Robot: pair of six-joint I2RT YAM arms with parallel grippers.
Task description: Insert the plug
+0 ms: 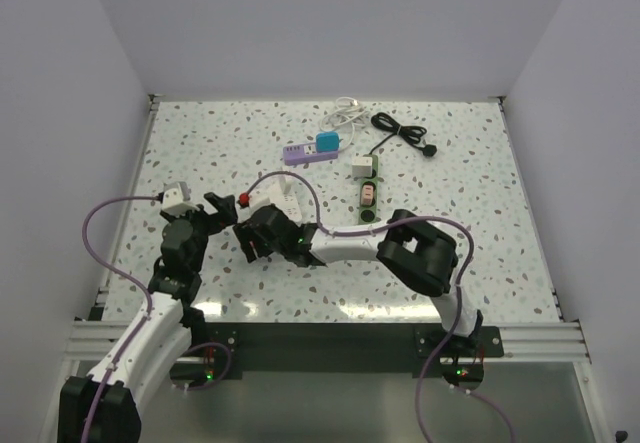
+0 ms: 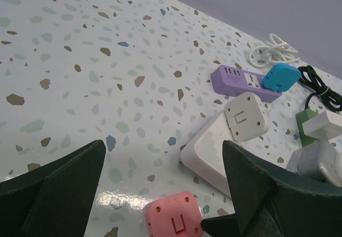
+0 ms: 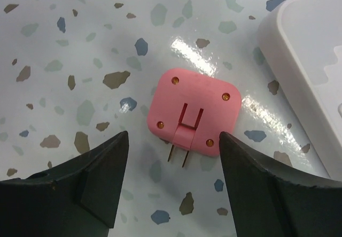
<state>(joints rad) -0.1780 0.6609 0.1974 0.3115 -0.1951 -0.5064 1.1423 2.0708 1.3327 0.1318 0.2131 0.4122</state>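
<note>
1. Plug placement: the pink plug [image 3: 193, 114] lies flat on the speckled table [image 3: 64, 44], free of any grip. It is just beside the white power strip [image 3: 310, 60], with a strip of table showing between them.
2. Right gripper [image 3: 173, 135]: its fingers are spread wide and hold nothing. In the right wrist view the plug shows between the fingertips. They stand low over the table.
3. Axis: the two metal prongs [image 3: 178, 155] point back toward the right wrist, slightly tilted, so the body's broader span runs across the gap.
4. Left gripper [image 2: 163, 143]: also spread and empty, with the plug at the bottom edge of its view.
5. Judgement: both arms are near, but the right one seems better lined up. It would close on the plug's side edges, then turn the prongs toward the strip.
</note>
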